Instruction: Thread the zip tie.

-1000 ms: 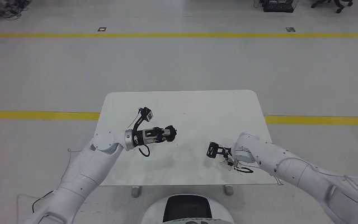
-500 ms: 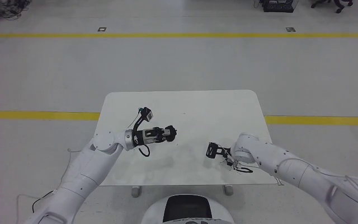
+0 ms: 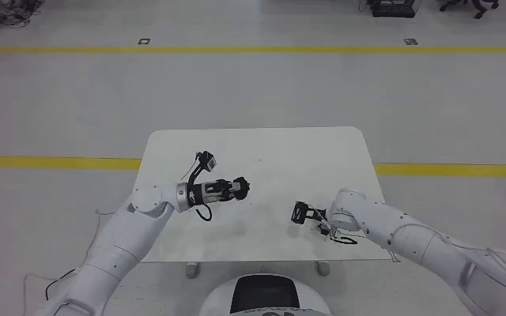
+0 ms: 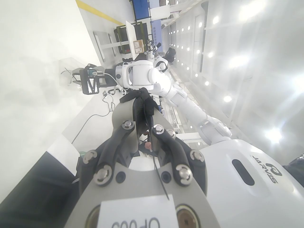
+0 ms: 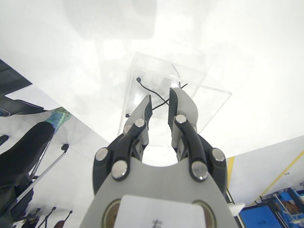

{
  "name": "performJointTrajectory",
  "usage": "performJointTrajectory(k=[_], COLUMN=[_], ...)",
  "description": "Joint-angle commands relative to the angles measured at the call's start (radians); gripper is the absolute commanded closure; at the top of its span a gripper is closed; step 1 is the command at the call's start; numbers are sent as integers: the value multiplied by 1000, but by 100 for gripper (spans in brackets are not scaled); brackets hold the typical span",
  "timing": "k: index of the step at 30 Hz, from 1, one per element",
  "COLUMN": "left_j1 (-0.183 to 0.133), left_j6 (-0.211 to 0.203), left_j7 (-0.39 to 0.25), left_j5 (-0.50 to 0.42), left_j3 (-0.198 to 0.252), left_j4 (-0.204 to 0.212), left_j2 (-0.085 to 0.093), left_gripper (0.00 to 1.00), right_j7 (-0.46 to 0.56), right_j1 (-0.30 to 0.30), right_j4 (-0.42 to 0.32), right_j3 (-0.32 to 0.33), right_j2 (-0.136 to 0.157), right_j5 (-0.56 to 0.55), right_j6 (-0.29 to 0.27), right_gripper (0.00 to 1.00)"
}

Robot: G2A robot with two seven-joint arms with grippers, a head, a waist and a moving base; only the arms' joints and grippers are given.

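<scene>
Zip tie (image 4: 162,181): a thin black strip, clamped between the shut fingers of the left gripper (image 4: 142,100). One free end trails back from the fingers across the gripper's body. The other end runs in between the finger pads, where it is hard to tell from them.

Left gripper, top view (image 3: 239,188): held over the left-centre of the white surface (image 3: 277,150). It points across toward the right gripper (image 3: 298,212), and the two are apart with a gap of bare surface between them.

Right gripper, right wrist view (image 5: 160,100): fingers apart and holding nothing. It is near the surface's front right part. It points into a clear box (image 5: 204,105) that stands on the surface. Its fingertips lie inside the box's outline, but whether they touch the floor of the box cannot be told.

Clear box contents: loose black zip ties (image 5: 147,88) lie crossed over one another, just beyond and between the open fingertips. One has its small square head toward the box's far wall. How many there are cannot be told.

Left wrist view: the right gripper (image 4: 89,84) shows farther off, its black wrist-camera mount facing the camera, beside the clear box (image 4: 67,71).
</scene>
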Motion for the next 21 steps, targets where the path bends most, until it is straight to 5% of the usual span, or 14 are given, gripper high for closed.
performJointTrajectory(k=[1, 10, 21], left_j1=[0, 0, 0], left_j6=[0, 0, 0], left_j7=[0, 0, 0], left_j5=[0, 0, 0], left_j3=[0, 0, 0], left_j4=[0, 0, 0], left_j2=[0, 0, 0], left_gripper=[100, 100, 100], right_j7=[-6, -23, -10], right_j1=[-1, -8, -7], right_j4=[2, 4, 14], right_j3=[0, 0, 0], right_j2=[-1, -5, -13], right_j5=[-8, -31, -19], right_j6=[0, 0, 0], right_gripper=[80, 76, 96])
